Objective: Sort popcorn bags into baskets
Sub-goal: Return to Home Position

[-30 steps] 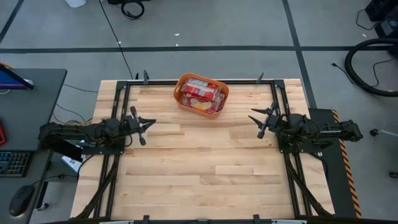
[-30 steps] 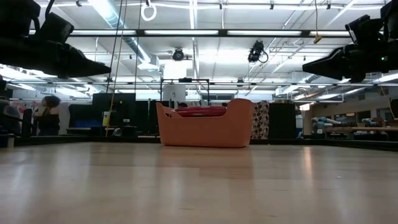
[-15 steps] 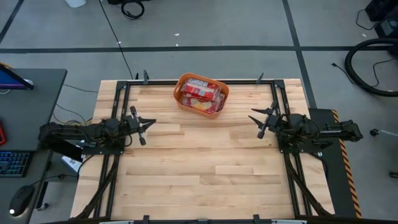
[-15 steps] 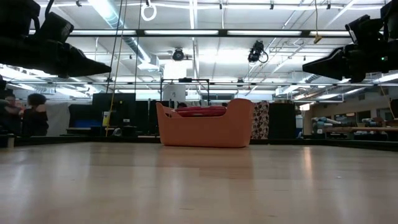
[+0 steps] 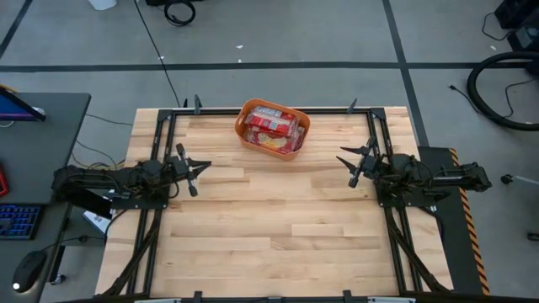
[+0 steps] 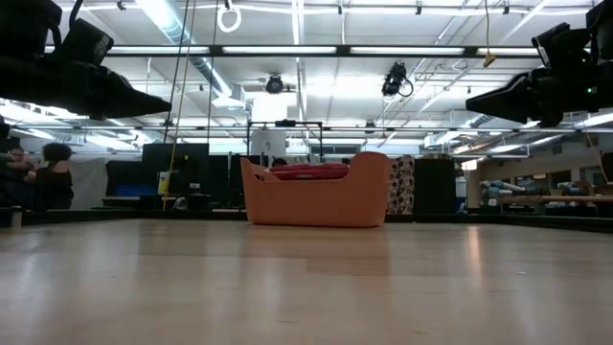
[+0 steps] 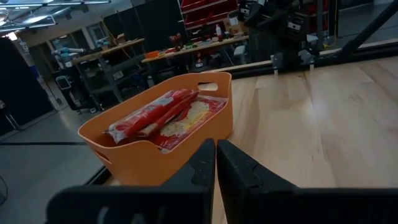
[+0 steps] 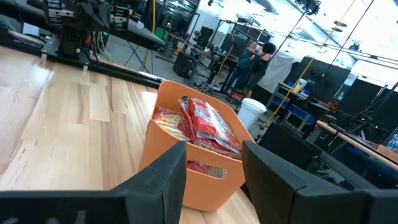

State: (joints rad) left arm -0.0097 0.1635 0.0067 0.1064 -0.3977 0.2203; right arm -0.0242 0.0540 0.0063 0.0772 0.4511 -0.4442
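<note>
Bags (image 5: 272, 126) piled in the orange tub (image 5: 242, 126), mid far edge of the surface (image 5: 269, 227); left claw (image 7: 216, 147) raised off to one side, pinched together, empty; right claw (image 8: 214, 149) raised opposite, fingers apart, empty; a person (image 6: 53, 177) beyond.
</note>
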